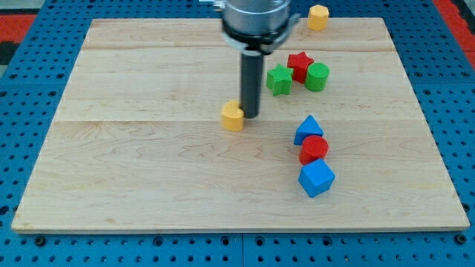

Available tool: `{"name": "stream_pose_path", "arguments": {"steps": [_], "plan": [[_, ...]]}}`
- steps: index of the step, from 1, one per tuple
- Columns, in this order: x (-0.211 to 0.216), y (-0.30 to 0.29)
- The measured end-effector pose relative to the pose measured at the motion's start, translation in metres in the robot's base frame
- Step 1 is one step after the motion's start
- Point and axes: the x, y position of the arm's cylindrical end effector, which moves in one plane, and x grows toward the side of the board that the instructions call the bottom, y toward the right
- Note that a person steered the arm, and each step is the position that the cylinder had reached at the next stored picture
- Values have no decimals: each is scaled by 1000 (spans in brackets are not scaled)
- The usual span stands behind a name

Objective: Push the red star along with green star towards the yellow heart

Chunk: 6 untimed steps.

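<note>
Because the arm carries only a rod, no jaws exist to open or close; my tip (250, 116) rests just right of the yellow heart (232, 116), apparently touching it. The red star (300, 64) and green star (279, 79) touch, near the board's top edge, right of centre, so both can travel together. Count: two yellow, two green, two red, two blue blocks.
</note>
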Motion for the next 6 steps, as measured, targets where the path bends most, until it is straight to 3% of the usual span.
{"name": "stream_pose_path", "arguments": {"steps": [1,3,5,6], "plan": [[-33,-31],[-139,-2],[-154,125],[-151,126]]}}
